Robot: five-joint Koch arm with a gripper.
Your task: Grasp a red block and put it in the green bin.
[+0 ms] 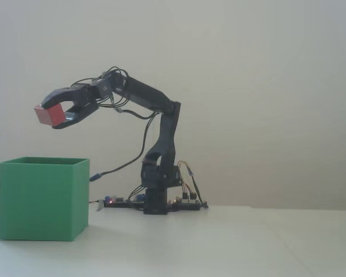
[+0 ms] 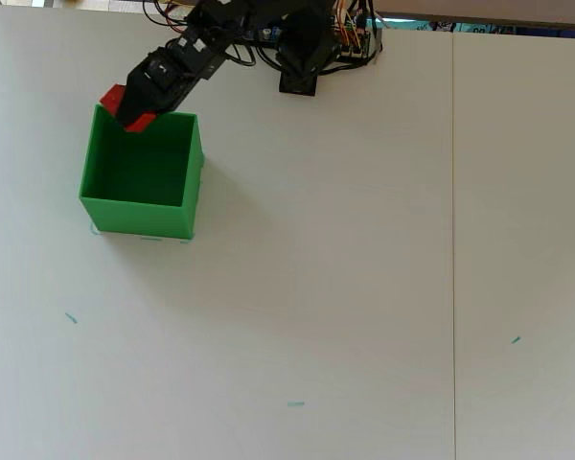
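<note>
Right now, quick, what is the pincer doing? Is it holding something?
Pincer: closed on the small matte dark red rectangular block, held up in the air above the big bright green plastic box.

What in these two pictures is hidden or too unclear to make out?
- Floor of the green bin: its walls hide it in the fixed view, shadowed in the overhead view.
- Red block: mostly covered by the gripper from overhead.
- Arm base electronics: cut off by the top edge, too small.
</note>
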